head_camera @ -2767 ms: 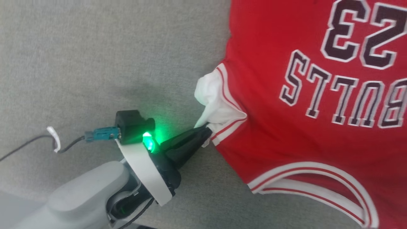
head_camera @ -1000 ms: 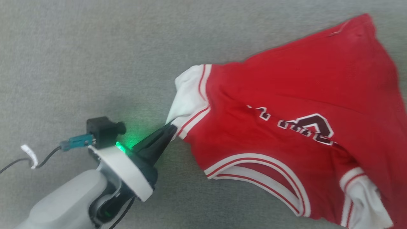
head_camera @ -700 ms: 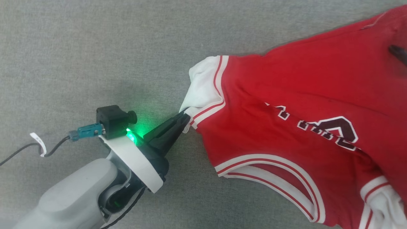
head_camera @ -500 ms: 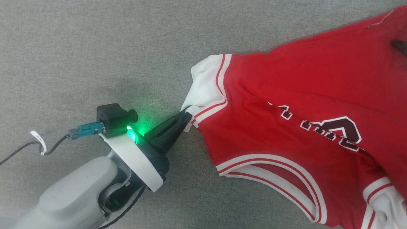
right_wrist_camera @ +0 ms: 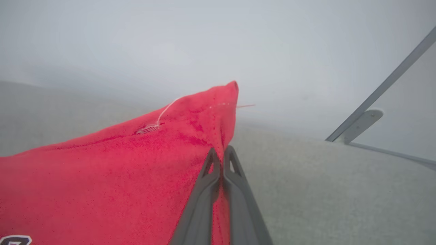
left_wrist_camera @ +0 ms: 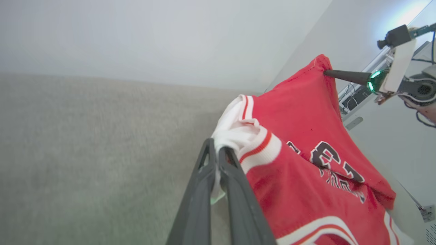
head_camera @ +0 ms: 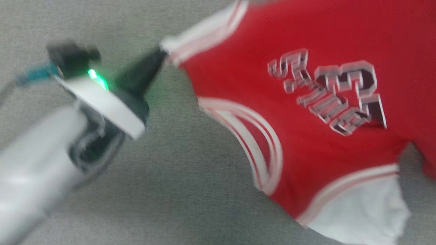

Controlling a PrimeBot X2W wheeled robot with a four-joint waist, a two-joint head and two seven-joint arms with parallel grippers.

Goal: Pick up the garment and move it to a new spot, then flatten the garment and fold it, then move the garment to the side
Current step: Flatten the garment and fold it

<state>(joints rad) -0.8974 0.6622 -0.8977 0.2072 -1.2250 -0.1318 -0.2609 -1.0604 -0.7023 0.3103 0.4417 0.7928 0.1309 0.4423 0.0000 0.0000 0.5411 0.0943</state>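
Above the grey felt-like surface, the garment, a small red jersey-style shirt with white short sleeves, striped trim and dark maroon lettering, is now held at two points rather than one. The left gripper is clamped on the bunched white sleeve cuff, as it was in the earlier head views. The change is on the other side. A moment ago the right gripper was only a dark tip reaching in over the red cloth. Now its fingers can be seen pressed together on the red hem corner, with cloth pinched between them and a loose thread trailing off it.

In the left wrist view the shirt stretches from the cuff up to that far corner, where the right gripper's tip bites the cloth in front of the pale wall along the surface's far edge. The head view is blurred and the shirt has shifted in it, which I take as the arms moving the cloth, not camera motion. The free white sleeve trails at its lower right.

With opposite points gripped, the pick-up looks secured, and carrying the shirt to a new spot seems to be the step in hand. Flattening and folding are not yet begun. Both grips are on thin edges, so a sharp pull could slip one free.
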